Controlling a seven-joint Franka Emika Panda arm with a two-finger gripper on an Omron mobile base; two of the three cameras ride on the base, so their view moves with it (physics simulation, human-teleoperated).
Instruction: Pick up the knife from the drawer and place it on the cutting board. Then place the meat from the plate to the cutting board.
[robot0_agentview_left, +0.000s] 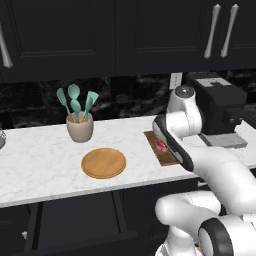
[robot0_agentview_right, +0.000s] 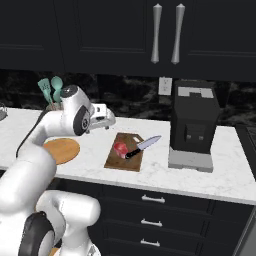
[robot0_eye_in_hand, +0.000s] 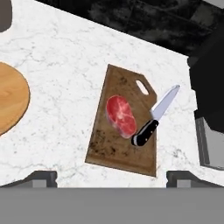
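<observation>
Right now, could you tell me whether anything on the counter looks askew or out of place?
Only the knife: its handle lies on the cutting board beside the meat, but the blade juts past the board's edge over the counter.

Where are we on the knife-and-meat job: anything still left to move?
Both placements look done: the knife lies with its handle on the cutting board, blade overhanging the edge, and the meat sits on the board beside it. The plate is bare. The gripper is open above the board, holding nothing. Nothing looks left to move.
</observation>
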